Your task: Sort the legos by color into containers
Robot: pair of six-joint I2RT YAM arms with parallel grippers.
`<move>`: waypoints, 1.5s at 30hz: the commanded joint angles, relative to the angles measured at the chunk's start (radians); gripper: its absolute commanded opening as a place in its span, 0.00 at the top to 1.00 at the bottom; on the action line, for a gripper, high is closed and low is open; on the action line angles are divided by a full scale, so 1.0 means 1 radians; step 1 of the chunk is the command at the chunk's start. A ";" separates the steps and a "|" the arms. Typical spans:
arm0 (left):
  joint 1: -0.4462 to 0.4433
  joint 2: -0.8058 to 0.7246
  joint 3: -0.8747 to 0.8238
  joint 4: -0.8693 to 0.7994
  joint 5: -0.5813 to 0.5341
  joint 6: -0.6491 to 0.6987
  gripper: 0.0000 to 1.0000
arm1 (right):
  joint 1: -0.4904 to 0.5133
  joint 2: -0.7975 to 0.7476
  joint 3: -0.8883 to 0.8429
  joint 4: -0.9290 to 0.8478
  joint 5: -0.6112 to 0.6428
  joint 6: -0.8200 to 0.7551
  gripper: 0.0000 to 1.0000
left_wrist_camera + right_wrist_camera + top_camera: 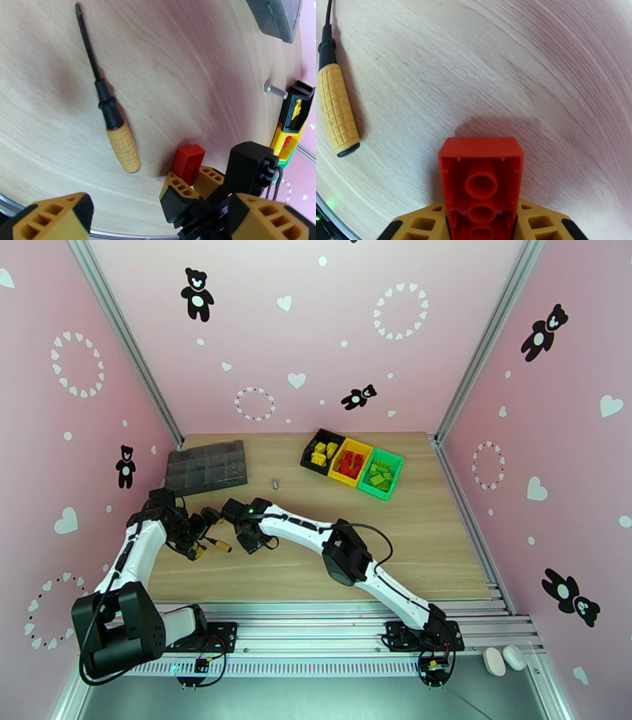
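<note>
A red lego (481,177) is clamped between the orange fingers of my right gripper (482,227), hollow underside facing the wrist camera, just at the wooden tabletop. In the left wrist view, the same red lego (189,162) sits in the right gripper (193,180). My left gripper (162,215) hangs open just left of it, holding nothing. From above, the right gripper (251,538) and left gripper (197,544) are close together at the table's front left. The containers stand at the back: black (310,447) with yellow legos, yellow (365,450) with red ones, green (397,461) with green ones.
An orange-handled screwdriver (215,544) (118,134) (337,110) lies on the table between the two grippers. A small metal bolt (276,484) (275,89) lies mid-table. A dark grey organizer tray (207,467) sits at the back left.
</note>
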 commanded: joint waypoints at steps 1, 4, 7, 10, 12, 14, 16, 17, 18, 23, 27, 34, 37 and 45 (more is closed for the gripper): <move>-0.005 0.005 -0.028 0.056 0.051 -0.049 0.05 | -0.033 -0.089 -0.074 0.015 -0.022 0.036 0.65; -0.068 0.053 -0.015 0.105 0.076 -0.091 0.05 | -0.073 -0.188 -0.184 0.061 -0.035 0.055 0.65; -0.168 0.115 0.045 0.166 0.082 -0.143 0.05 | -0.131 -0.276 -0.272 0.090 -0.049 0.078 0.65; -0.264 0.180 0.085 0.247 0.088 -0.216 0.06 | -0.200 -0.337 -0.333 0.097 -0.069 0.110 0.65; -0.319 0.229 0.122 0.312 0.097 -0.259 0.06 | -0.249 -0.370 -0.369 0.103 -0.083 0.131 0.65; -0.382 0.300 0.183 0.353 0.108 -0.289 0.06 | -0.301 -0.404 -0.405 0.113 -0.099 0.153 0.65; -0.441 0.377 0.261 0.377 0.125 -0.302 0.06 | -0.350 -0.429 -0.428 0.117 -0.110 0.168 0.65; -0.469 0.416 0.306 0.386 0.132 -0.307 0.07 | -0.378 -0.441 -0.437 0.117 -0.116 0.172 0.65; -0.491 0.454 0.344 0.395 0.140 -0.313 0.07 | -0.399 -0.449 -0.441 0.117 -0.119 0.174 0.65; -0.578 0.633 0.549 0.440 0.178 -0.361 0.07 | -0.516 -0.468 -0.445 0.107 -0.148 0.166 0.65; -0.630 0.753 0.725 0.439 0.195 -0.386 0.08 | -0.603 -0.476 -0.444 0.115 -0.163 0.175 0.65; -0.683 0.908 0.971 0.378 0.199 -0.391 0.08 | -0.756 -0.437 -0.376 0.149 -0.217 0.207 0.63; -0.686 0.933 1.017 0.364 0.195 -0.395 0.08 | -0.803 -0.378 -0.280 0.132 -0.238 0.213 0.58; -0.684 0.913 1.036 0.292 0.168 -0.337 0.08 | -0.860 -0.261 -0.083 0.096 -0.273 0.250 0.37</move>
